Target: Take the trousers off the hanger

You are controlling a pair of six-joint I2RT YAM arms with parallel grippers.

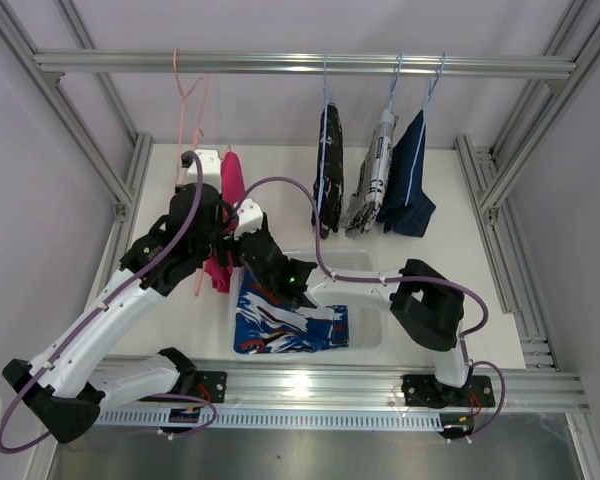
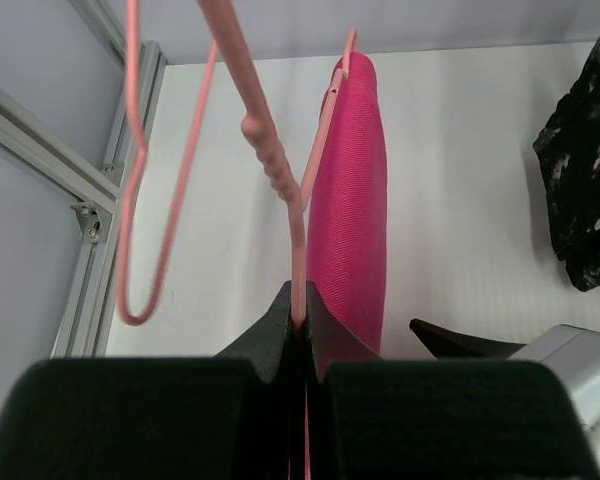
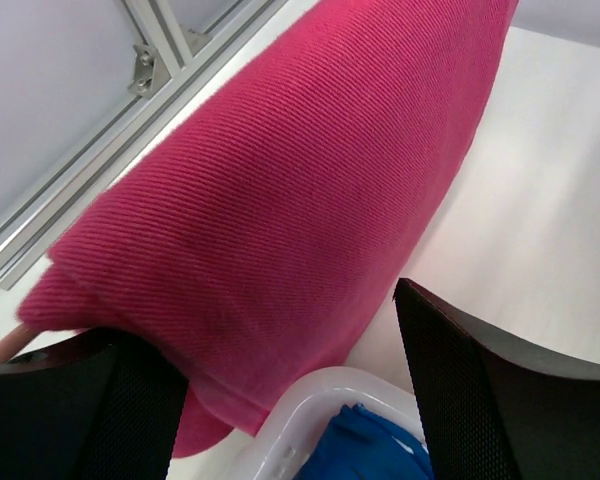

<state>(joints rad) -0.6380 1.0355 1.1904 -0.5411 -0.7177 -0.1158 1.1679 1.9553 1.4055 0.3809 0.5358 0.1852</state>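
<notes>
Plain pink trousers (image 1: 231, 181) (image 2: 349, 200) (image 3: 280, 170) hang on a pink wire hanger (image 1: 187, 110) (image 2: 272, 165) at the left of the rail. My left gripper (image 1: 215, 222) (image 2: 300, 318) is shut on the hanger's wire, right beside the pink cloth. My right gripper (image 1: 242, 258) (image 3: 290, 400) is open at the lower end of the pink trousers; the cloth lies over its left finger (image 3: 80, 410) and stays clear of the right one (image 3: 500, 400). Blue patterned trousers (image 1: 285, 322) (image 3: 370, 455) lie in a clear bin (image 1: 372, 330) (image 3: 315, 395).
Three more garments hang from the rail on blue hangers: black with white pattern (image 1: 328, 170) (image 2: 585, 190), white with black print (image 1: 372, 185), dark blue denim (image 1: 408, 185). Aluminium frame posts (image 1: 120, 190) border the white table on both sides.
</notes>
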